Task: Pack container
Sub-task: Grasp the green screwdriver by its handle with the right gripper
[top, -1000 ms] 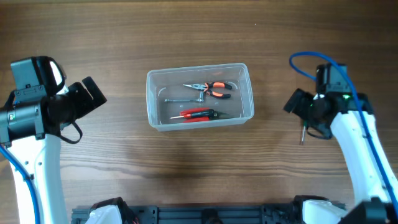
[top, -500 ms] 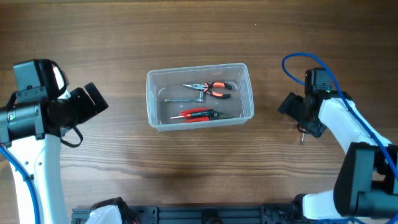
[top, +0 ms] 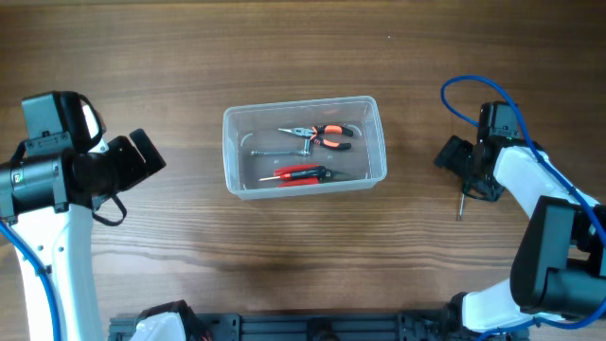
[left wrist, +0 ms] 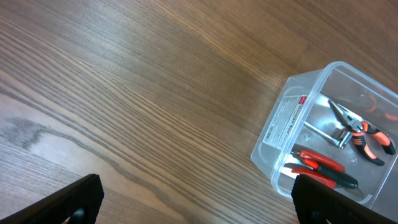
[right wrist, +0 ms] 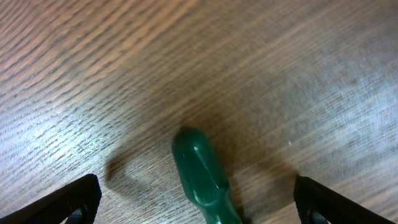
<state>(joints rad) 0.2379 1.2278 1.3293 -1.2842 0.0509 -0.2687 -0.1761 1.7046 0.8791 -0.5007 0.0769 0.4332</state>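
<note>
Holds the left gripper (top: 144, 155) at the left side, jaws spread wide, aimed rightward; holds the right gripper (top: 451, 154) at the right, jaws likewise spread.

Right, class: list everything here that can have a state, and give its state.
container: open, lidless.
orange-handled pliers: shut, lying in container.
red-handled pliers: lying in container.
green-handled screwdriver: on table, ungripped.
left gripper: open, empty.
right gripper: open, straddling screwdriver handle.

The right gripper (top: 454, 159) is brought back rightward from its leftward swing half a second ago, apparently poised over the green-handled screwdriver (right wrist: 202, 177).
</note>
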